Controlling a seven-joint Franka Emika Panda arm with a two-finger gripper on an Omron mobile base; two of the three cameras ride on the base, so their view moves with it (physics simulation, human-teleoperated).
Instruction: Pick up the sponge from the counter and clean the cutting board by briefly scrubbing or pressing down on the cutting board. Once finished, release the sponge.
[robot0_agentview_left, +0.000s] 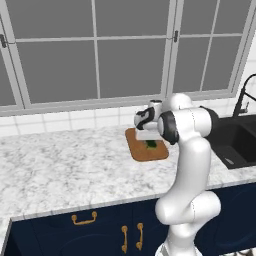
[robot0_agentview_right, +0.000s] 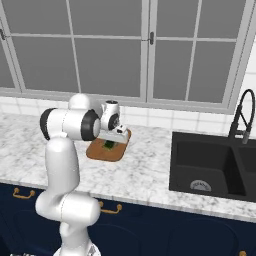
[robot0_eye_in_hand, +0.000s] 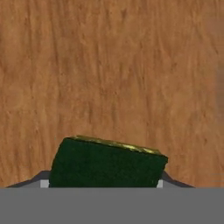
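Blocky dark green sponge (robot0_eye_in_hand: 107, 162) with a yellow-green layer sits at the hand view's bottom centre, pinched between the gripper's (robot0_eye_in_hand: 104, 183) two fingers over the grainy, flat brown wooden cutting board (robot0_eye_in_hand: 109, 65).

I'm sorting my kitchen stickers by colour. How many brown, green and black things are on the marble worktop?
Brown: 1, the flat wooden cutting board
Green: 1, the small dark green sponge
Black: 2, the sink and the curved tap
Total: 4
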